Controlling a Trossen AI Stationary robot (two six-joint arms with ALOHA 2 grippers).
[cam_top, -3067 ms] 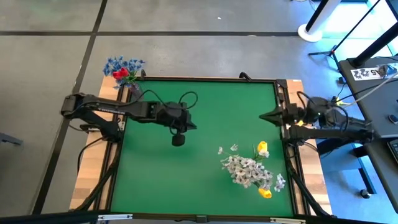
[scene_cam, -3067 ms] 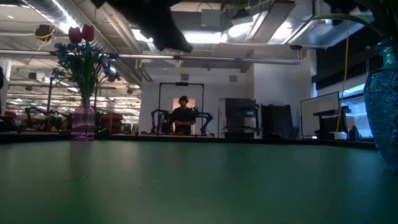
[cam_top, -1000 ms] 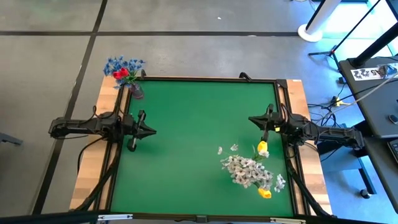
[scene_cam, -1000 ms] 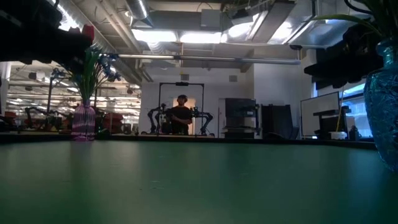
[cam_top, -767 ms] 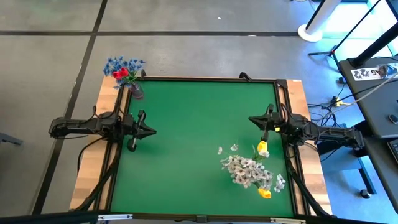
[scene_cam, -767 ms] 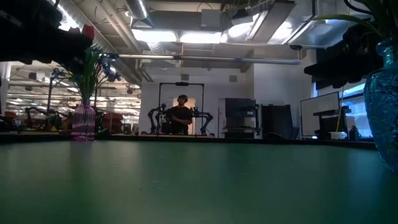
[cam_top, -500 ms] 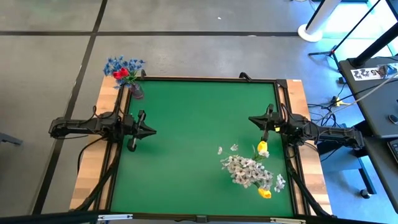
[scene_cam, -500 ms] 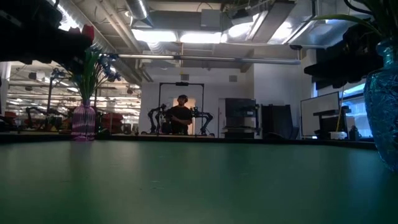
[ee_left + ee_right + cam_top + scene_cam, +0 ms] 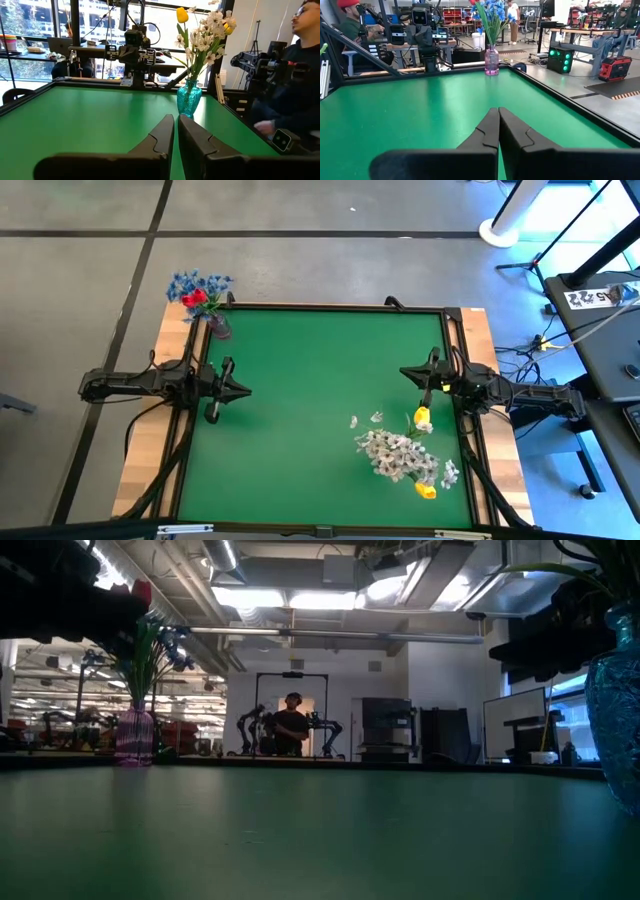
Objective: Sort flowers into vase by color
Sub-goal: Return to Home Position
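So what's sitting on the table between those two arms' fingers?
Nothing. In the high view, the green mat between the left gripper and the right gripper is bare. The white and yellow flowers stand off that line, near the right arm.

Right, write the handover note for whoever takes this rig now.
The left gripper is shut and empty, pulled back to the left edge of the green mat. The right gripper is shut and empty at the right edge.
The red and blue flowers stand in the pink vase at the far corner on the left arm's side. The white and yellow flowers stand in the blue vase near the right arm.
Done: every flower in view is in a vase.
Left: apparently nothing.
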